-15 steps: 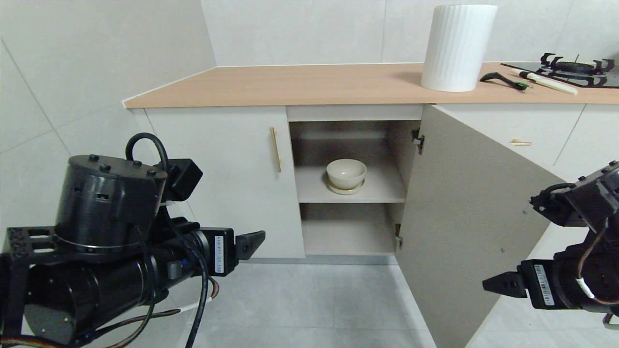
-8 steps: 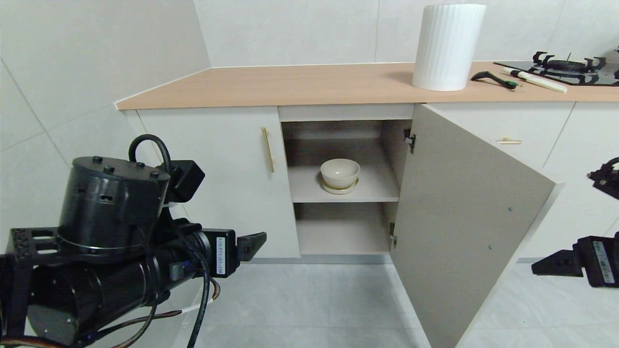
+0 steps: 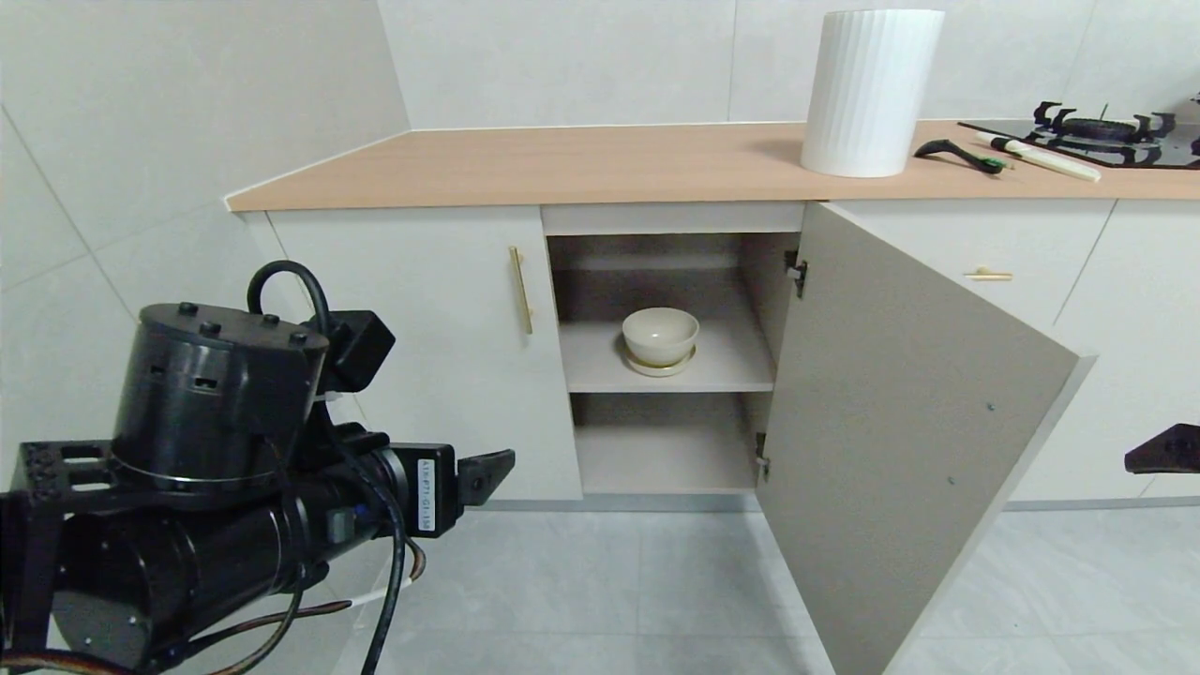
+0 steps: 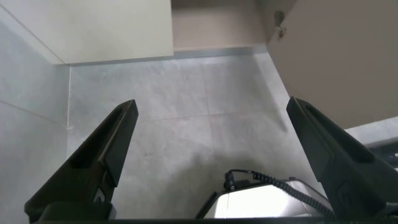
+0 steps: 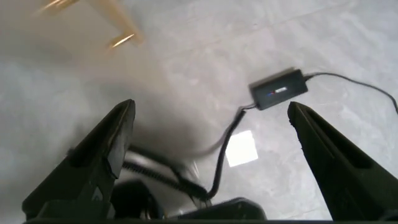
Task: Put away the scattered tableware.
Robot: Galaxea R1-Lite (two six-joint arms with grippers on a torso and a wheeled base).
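Here, bowl (image 3: 660, 335) on cabinet shelf (image 3: 733, 367); left gripper (image 4: 211, 109), right gripper (image 5: 211, 107): fingers wide apart, empty.

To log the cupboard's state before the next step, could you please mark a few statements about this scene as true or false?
1. The bowl sits on the upper shelf. True.
2. Nothing lies under the bowl. False: a small plate does.
3. The fingers of the left gripper are shut. False: they stand wide apart, holding nothing.
4. The cabinet door stands open. True.
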